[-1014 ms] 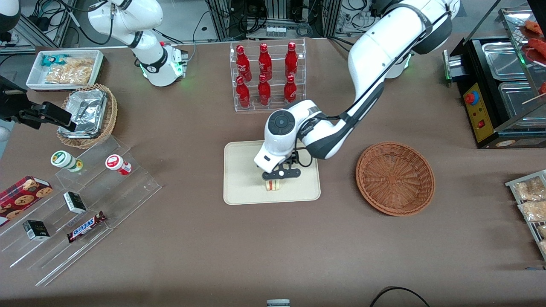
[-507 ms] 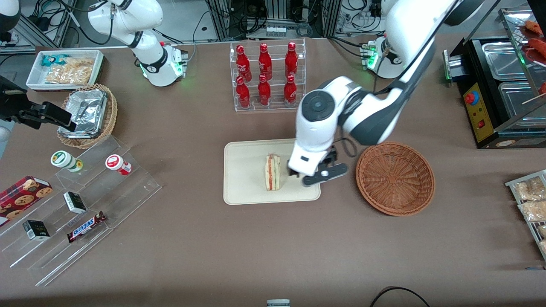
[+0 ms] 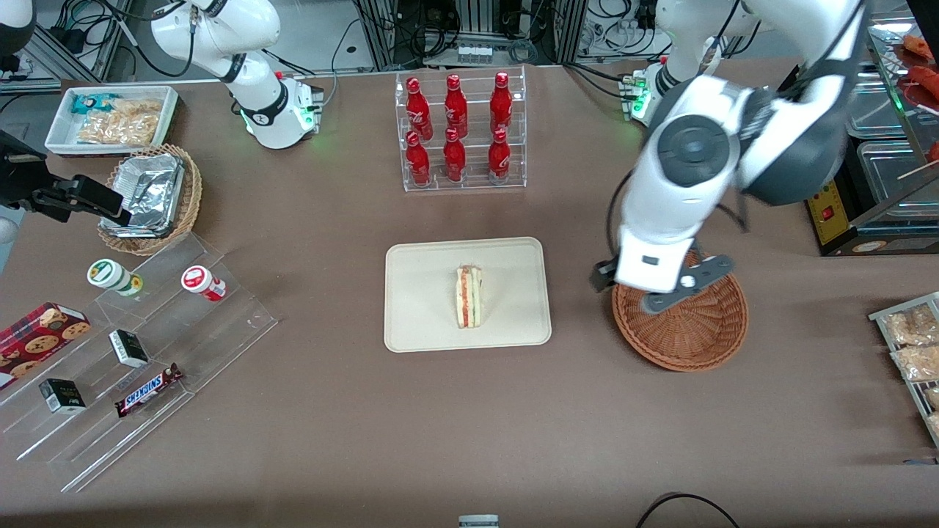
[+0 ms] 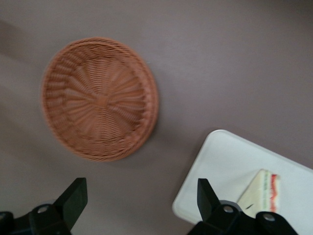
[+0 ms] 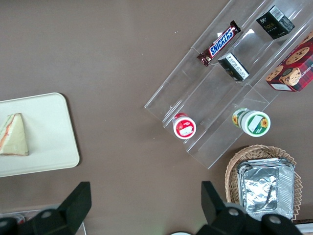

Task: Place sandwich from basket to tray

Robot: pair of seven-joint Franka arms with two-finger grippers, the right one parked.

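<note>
Sandwich [image 3: 469,297] sat mid-tray [image 3: 418,323], w/ filling edge up, task seemingly done. My gripper [image 3: 664,287] hung wide open, empty, above basket [image 3: 697,345] at tray's 3 o'clock.

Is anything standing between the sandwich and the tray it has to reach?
Nothing: the triangular cream-bread sandwich already lies on the flat cream-beige tray. The round reddish-brown wicker basket holds nothing. The left gripper hangs open above the basket's rim, apart from the sandwich.
</note>
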